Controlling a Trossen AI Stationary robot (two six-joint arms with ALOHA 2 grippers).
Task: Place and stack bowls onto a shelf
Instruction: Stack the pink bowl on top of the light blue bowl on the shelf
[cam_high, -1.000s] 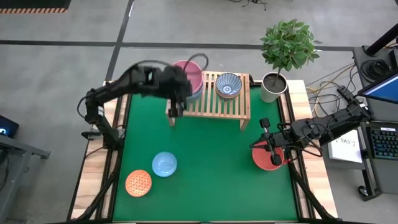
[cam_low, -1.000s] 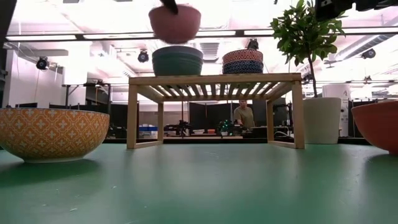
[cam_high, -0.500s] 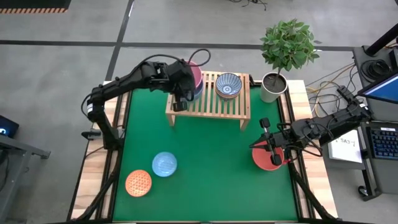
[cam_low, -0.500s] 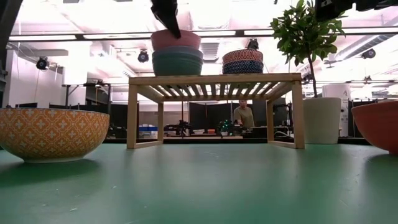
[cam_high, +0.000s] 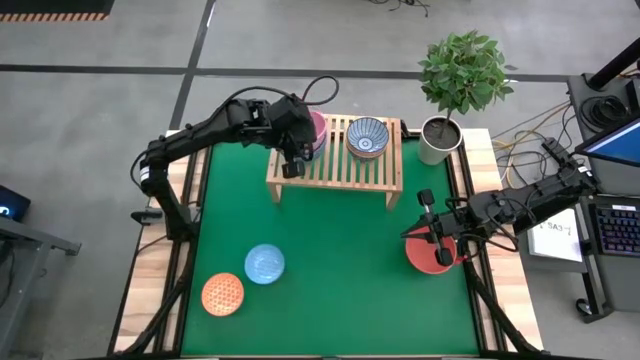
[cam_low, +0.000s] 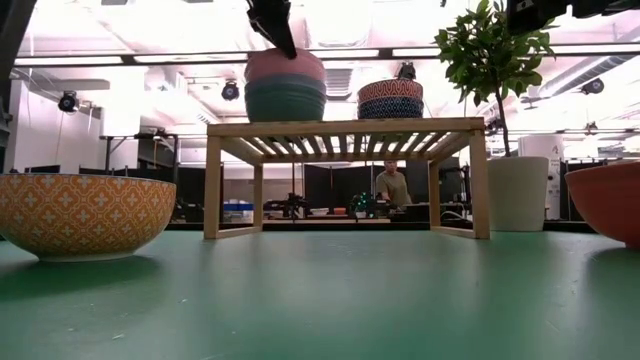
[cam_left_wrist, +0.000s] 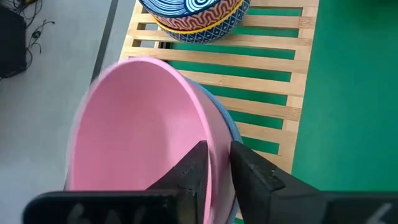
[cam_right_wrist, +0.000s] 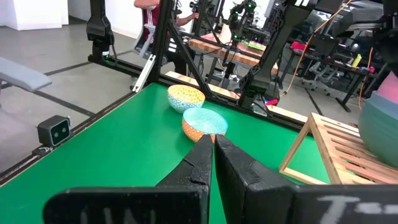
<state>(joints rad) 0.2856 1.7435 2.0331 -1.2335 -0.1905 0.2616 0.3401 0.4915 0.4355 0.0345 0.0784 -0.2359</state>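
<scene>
The pink bowl (cam_left_wrist: 137, 130) sits nested in a slate-blue bowl (cam_low: 285, 100) on the left part of the light-wood shelf (cam_high: 335, 165). My left gripper (cam_left_wrist: 219, 163) is at the pink bowl's near rim, slanting down, open a little, with one finger inside the bowl and one outside. A patterned bowl (cam_high: 367, 137) stands on the shelf's right part. A light blue bowl (cam_high: 264, 263) and an orange patterned bowl (cam_high: 222, 294) rest on the green mat at the near left. My right gripper (cam_right_wrist: 213, 148) is shut and hovers over the red bowl (cam_high: 432, 252) at the right. My left gripper has the pink bowl's rim (cam_left_wrist: 217, 140) between its two fingers, one inside and one outside, coming slanting down from the near left. A gap shows between the fingers, and I cannot tell whether either still touches the rim. The bowl rests in the bowl under it.
A white plant pot (cam_high: 438, 140) with a small tree stands just right of the shelf. The shelf's right end (cam_high: 392, 150) is bare slats. Bare green mat (cam_high: 340, 260) lies between the shelf and the near bowls. A person stands in the room far behind the table.
My left gripper has carried the pink bowl toward the far edge and down. The bowl, held clear above the slate-blue bowl a second ago, now sits nested in it on the shelf.
</scene>
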